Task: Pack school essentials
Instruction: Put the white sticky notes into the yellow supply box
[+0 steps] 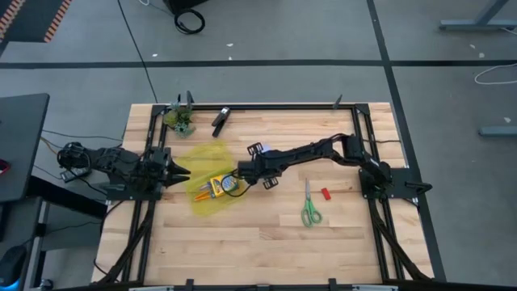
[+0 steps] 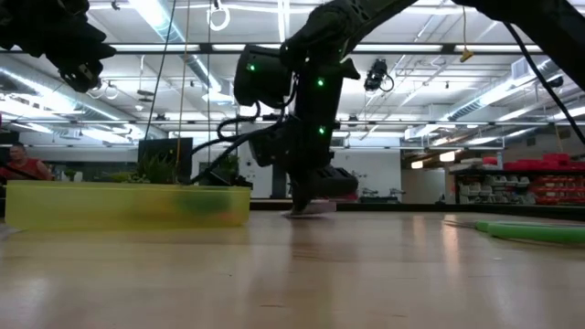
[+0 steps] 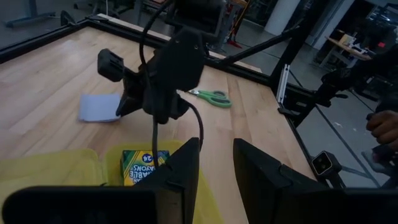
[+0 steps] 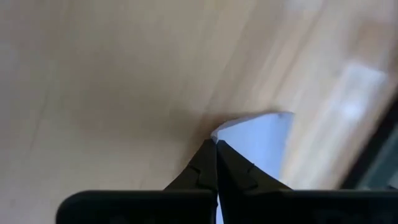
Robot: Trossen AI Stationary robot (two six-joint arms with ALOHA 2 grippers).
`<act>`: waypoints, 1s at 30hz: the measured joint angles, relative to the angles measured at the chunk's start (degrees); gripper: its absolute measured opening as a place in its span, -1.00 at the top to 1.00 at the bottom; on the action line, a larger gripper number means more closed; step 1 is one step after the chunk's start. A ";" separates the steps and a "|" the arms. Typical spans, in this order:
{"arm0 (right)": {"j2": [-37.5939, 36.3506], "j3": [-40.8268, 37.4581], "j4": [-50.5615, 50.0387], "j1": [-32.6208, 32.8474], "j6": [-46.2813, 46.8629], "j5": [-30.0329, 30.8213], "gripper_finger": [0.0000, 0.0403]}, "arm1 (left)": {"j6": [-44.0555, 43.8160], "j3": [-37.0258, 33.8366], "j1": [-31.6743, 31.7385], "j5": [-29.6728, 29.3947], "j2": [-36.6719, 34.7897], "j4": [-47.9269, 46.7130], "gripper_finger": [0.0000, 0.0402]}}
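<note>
We find the right pincer (image 4: 216,144) closed on a corner of the pale blue note pad (image 4: 261,140), low on the tabletop (image 1: 266,234); left pincer (image 3: 214,158) open beside the yellow tray (image 1: 206,153), held still above the table.

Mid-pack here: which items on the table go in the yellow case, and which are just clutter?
For the job: yellow-green crayon box in the translucent yellow case; pale blue note pad, pinched by the right gripper; green-handled scissors; tiny red eraser.

Lying about: black clip-like tool; small green leafy clump.
</note>
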 joint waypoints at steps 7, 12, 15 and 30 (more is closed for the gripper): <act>-0.05 4.25 -2.30 2.03 2.69 1.58 0.99 | -0.02 0.00 0.00 -0.02 0.00 0.00 0.47; -0.20 7.96 -3.40 3.91 4.35 3.24 0.99 | -0.04 0.01 0.00 -0.02 -0.01 0.00 0.47; -0.20 9.97 -3.91 5.30 5.38 3.47 0.99 | -0.04 0.01 0.00 -0.02 0.00 0.00 0.47; -0.42 15.73 8.19 13.16 -2.46 0.51 0.99 | -0.02 0.01 0.00 -0.02 0.00 0.00 0.47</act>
